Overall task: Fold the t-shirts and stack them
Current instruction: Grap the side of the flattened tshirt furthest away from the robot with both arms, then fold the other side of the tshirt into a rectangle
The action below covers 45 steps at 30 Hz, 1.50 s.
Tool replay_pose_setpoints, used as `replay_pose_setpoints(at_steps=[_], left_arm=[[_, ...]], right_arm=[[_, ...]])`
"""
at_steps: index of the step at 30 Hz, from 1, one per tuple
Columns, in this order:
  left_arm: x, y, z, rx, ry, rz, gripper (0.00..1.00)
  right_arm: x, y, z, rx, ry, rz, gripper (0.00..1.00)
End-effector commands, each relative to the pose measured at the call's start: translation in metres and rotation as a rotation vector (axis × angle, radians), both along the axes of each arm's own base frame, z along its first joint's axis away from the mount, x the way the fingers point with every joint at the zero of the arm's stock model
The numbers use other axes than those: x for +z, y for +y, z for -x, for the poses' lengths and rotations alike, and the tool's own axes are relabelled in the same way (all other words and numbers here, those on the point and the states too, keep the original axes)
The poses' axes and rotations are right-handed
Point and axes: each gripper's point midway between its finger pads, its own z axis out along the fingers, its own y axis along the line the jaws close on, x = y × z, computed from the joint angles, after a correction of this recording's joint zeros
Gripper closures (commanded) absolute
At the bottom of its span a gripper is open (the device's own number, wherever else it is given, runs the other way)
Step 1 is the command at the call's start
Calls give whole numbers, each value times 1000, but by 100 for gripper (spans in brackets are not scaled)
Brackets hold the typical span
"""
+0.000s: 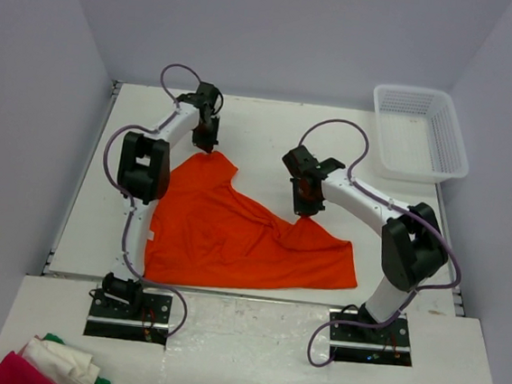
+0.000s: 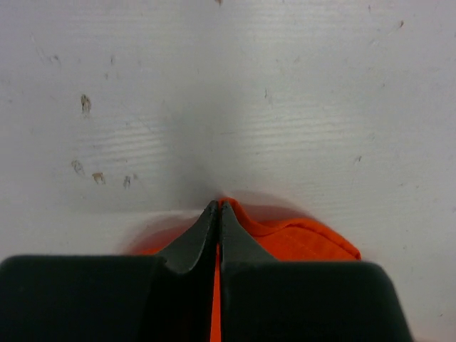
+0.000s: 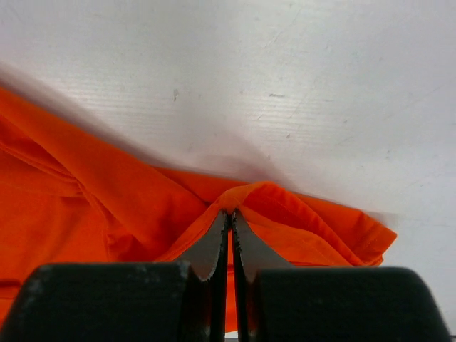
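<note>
White surface (image 1: 271, 130) carries orange t-shirt (image 1: 225, 234), spread rumpled between arms. Left hand (image 1: 208, 144) clenched on its far corner; right hand (image 1: 306, 208) clenched on bunched far edge. Judgement: folding barely begun, no fold made, nothing stacked.

One orange t-shirt (image 1: 233, 240), one basket (image 1: 452, 138), two arms (image 1: 178, 130) (image 1: 368, 201), one cloth pile (image 1: 49, 367)

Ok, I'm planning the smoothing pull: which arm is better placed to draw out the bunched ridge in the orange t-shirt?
Probably right. The right hand is shut on the raised fold of the t-shirt, right beside the creases. The left hand pinches the far corner, away from them.
</note>
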Motion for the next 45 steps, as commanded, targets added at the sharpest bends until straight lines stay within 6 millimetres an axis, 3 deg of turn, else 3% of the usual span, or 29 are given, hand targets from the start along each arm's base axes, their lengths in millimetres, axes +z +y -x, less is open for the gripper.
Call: replay_pose_setpoints(at_steps=[1,9,18,25,29,36,45], left_arm=[[48,1,11,42,-65,-47,100],[96,5,29,79,-158,-75,100],[126,22,44,131,-229,-114,100],[138,31,57,160,-244,-135,100],[159,34,64,171,-306,-120,100],[191,26,72,149,-381,-76,100],[214,18,84,102,-427,-59,100]], right_arm=[[23,-10,-24,-48,-86,42,100],[41,-38,-44,-106,-129,91,100],[53,-61,-61,-152,-151,104,100],[55,-74,-75,-188,-151,120,100],[56,-88,-83,-223,-155,131,100],[63,-120,-97,-312,-169,143,100],[63,-128,-108,-334,-162,123,100]])
